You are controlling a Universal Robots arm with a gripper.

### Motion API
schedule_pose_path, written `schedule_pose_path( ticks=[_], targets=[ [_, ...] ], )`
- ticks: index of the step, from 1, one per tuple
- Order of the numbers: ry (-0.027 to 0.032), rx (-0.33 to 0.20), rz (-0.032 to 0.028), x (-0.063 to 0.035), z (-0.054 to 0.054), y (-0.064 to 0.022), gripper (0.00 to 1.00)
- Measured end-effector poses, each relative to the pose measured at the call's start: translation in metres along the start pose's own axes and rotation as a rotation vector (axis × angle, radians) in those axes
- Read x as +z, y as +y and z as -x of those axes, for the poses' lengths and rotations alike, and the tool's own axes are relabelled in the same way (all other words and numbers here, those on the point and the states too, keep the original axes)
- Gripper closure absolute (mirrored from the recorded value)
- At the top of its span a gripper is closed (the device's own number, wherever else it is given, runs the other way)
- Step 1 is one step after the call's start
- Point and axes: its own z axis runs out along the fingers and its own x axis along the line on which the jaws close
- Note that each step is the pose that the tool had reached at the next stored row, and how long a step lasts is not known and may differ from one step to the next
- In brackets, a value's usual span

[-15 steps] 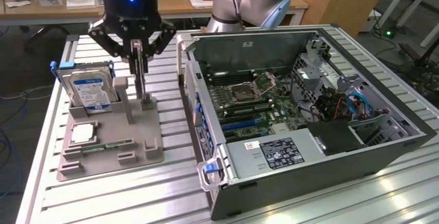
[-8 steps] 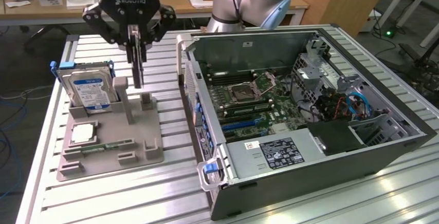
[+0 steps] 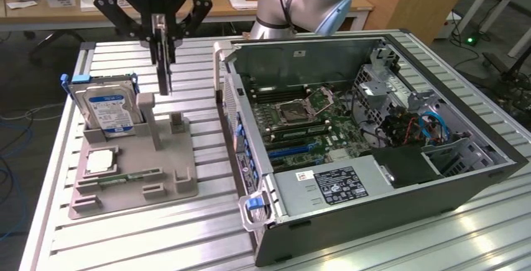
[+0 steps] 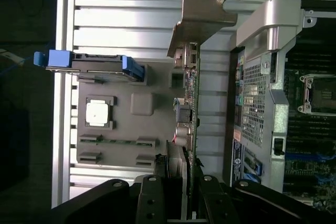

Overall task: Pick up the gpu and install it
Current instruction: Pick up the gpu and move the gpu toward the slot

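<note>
The gpu [image 3: 165, 72] is a thin dark card hanging edge-down from my gripper [image 3: 163, 40], which is shut on its upper edge. It is lifted above the grey parts holder [image 3: 170, 181], near the holder's upright posts, on the exterior view's left of the open computer case [image 3: 464, 178]. The wrist view shows the gpu [image 4: 190, 93] edge-on, with its silvery metal bracket [image 4: 202, 19] at the end far from my gripper [image 4: 187, 174]. Inside the case the motherboard [image 3: 307, 122] lies exposed.
On the holder stand a silver hard drive with a blue label [image 3: 108, 106], a square processor chip [image 3: 99, 159] and a narrow green memory stick [image 3: 133, 176]. Everything rests on a ribbed aluminium table [image 3: 149, 234]. Desks and a wooden cabinet stand behind.
</note>
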Motion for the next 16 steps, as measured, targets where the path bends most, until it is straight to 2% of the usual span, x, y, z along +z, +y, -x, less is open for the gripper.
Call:
schedule_pose_path(
  ticks=[3,4,5,7,8,9,16],
  targets=[
    [-0.0015,0.000,-0.0001,-0.0064,-0.0003,0.0003,0.72],
    [-0.0055,0.000,0.0001,-0.0074,-0.0006,0.0003,0.72],
    [-0.0140,-0.001,0.0000,-0.0077,-0.0014,0.0003,0.72],
    [-0.0428,-0.001,0.0005,-0.0077,-0.0022,0.0004,0.72],
    [-0.0522,0.001,0.0005,-0.0077,-0.0022,0.0004,0.72],
    [-0.0562,0.003,0.0003,-0.0077,-0.0021,0.0004,0.72],
    [-0.0577,0.016,0.0009,-0.0075,-0.0008,0.0004,0.72]
  ],
)
